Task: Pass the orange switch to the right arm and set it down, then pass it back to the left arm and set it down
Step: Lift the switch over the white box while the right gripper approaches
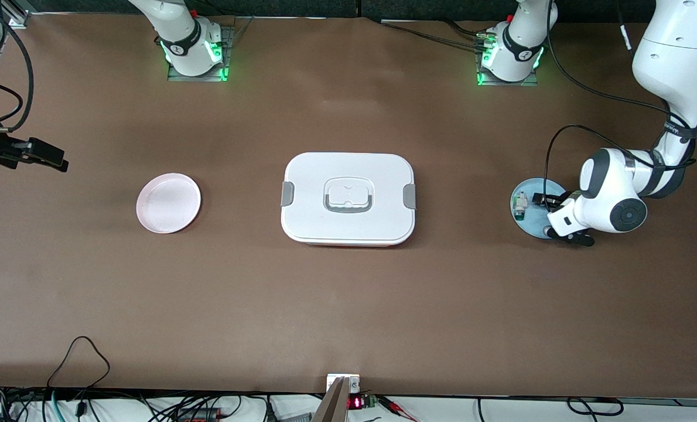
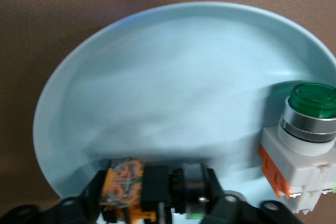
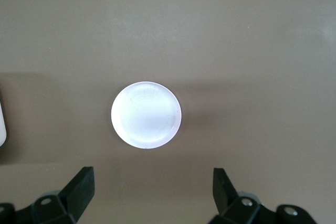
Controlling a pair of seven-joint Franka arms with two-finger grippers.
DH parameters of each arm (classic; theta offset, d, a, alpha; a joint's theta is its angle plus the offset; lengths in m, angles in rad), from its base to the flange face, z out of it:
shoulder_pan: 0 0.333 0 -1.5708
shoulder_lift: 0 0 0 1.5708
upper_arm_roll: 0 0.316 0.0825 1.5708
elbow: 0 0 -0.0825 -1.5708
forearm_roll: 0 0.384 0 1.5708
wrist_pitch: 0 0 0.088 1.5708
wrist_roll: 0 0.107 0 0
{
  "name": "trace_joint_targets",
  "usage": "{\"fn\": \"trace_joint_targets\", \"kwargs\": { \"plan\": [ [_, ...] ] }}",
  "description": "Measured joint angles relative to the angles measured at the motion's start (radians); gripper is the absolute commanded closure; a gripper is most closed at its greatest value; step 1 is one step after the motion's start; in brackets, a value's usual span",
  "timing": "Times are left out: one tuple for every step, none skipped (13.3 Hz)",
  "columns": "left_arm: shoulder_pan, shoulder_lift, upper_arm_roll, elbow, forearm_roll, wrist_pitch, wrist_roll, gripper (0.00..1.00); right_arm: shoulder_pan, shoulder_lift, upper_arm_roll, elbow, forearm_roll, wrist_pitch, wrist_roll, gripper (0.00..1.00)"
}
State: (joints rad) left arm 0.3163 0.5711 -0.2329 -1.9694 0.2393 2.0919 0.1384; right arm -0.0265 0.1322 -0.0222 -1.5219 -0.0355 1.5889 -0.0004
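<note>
The orange switch (image 2: 137, 188), black with an orange end, lies on its side on the pale blue plate (image 2: 173, 87) at the left arm's end of the table. My left gripper (image 2: 156, 195) is down on that plate (image 1: 529, 221), one finger near each end of the switch, starting to close on it. In the front view the left wrist (image 1: 594, 205) hides most of the switch. The white box (image 1: 348, 199) sits at the table's middle, lid on. My right gripper (image 3: 154, 192) hangs open and holds nothing, high over the right arm's end of the table (image 1: 44, 157).
A white-and-green component (image 2: 302, 145) rests on the same blue plate beside the switch (image 1: 520, 204). A pink plate (image 1: 168, 203) with nothing on it lies between the box and the right arm's end, seen below the right gripper (image 3: 146, 114).
</note>
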Motion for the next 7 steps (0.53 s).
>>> {"fn": "trace_joint_targets", "kwargs": {
  "plan": [
    [0.0, 0.0, -0.001, 0.0, 0.0, 0.0, 0.0, 0.63, 0.0, 0.0, 0.0, 0.0, 0.0, 0.0, 0.0, 0.0],
    [0.0, 0.0, -0.001, 0.0, 0.0, 0.0, 0.0, 0.69, 0.0, 0.0, 0.0, 0.0, 0.0, 0.0, 0.0, 0.0],
    [0.0, 0.0, -0.001, 0.0, 0.0, 0.0, 0.0, 0.73, 0.0, 0.0, 0.0, 0.0, 0.0, 0.0, 0.0, 0.0],
    [0.0, 0.0, -0.003, 0.001, 0.0, 0.0, 0.0, 0.75, 0.0, 0.0, 0.0, 0.0, 0.0, 0.0, 0.0, 0.0],
    [0.0, -0.002, -0.007, 0.007, 0.0, -0.005, 0.001, 0.77, 0.0, 0.0, 0.0, 0.0, 0.0, 0.0, 0.0, 0.0],
    [0.0, -0.006, -0.018, 0.024, 0.0, -0.028, 0.002, 0.79, 0.0, 0.0, 0.0, 0.0, 0.0, 0.0, 0.0, 0.0],
    [0.0, -0.016, -0.037, 0.054, 0.0, -0.079, 0.002, 0.8, 0.0, 0.0, 0.0, 0.0, 0.0, 0.0, 0.0, 0.0]
  ]
}}
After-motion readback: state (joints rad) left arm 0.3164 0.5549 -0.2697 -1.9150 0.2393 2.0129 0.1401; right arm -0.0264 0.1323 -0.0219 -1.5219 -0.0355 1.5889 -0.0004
